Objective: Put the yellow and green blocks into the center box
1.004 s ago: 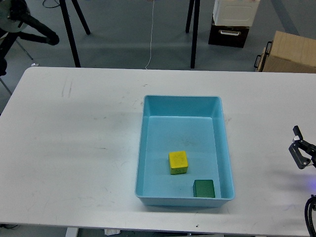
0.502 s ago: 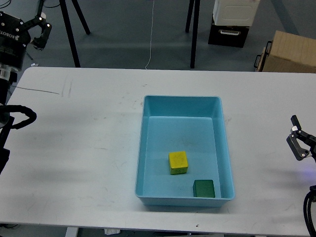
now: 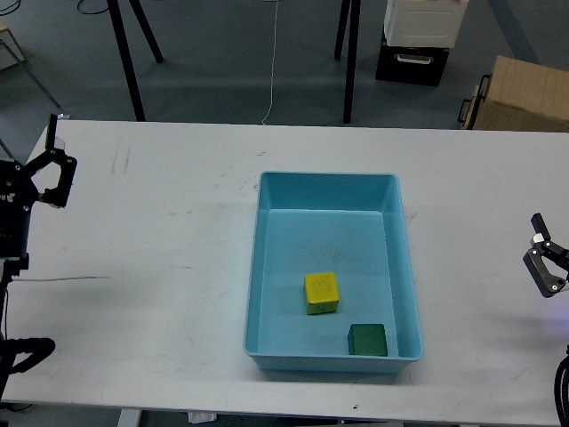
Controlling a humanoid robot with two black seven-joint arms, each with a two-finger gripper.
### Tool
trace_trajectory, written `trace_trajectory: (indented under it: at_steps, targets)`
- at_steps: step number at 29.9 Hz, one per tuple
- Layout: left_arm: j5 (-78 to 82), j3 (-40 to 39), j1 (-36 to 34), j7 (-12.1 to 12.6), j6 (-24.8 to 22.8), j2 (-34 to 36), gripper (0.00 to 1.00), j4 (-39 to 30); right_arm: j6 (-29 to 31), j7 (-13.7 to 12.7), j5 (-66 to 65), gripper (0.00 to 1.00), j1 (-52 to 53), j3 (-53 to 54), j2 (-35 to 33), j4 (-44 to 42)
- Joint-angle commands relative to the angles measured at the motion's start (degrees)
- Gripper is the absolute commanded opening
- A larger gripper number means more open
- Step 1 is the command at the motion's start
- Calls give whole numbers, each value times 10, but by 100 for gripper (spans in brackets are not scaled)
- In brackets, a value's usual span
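Light-blue plastic box (image 3: 267, 267): yellow cube (image 3: 321, 293), dark-green cube (image 3: 367, 339) inside, unmoved. Left gripper (image 3: 52, 166) lowered, spread, empty; right gripper (image 3: 544, 261) still at the right edge, spread, empty. Task apparently complete.

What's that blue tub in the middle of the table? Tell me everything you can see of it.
The blue tub is a light blue rectangular box, open on top, and looks like smooth plastic. It has sloping walls, a rolled rim and a flat floor with faint scuffs. It sits flat on the white table, its long side running away from the camera. Inside, near the front, rest a yellow block and, toward the front right corner, a green block. Neither claw touches it.
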Motion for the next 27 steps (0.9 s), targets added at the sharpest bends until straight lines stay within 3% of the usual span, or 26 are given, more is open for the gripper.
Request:
trace_trajectory:
  at_steps: [1,6,16,27]
  targets:
    - [-1,36,60,1,0,-20,100,-15,0,0,2,100,-26,9,0,19]
    - [-2,53,111,1,0,-29,100,-58,-1,0,2,100,-50,9,-1,43]
    - [-4,55,166,-3,0,-46,100,-58,-1,0,2,100,-61,9,-7,43]
    - [-5,56,177,-2,0,-50,100,-54,-1,1,1,100,-79,5,-14,36]
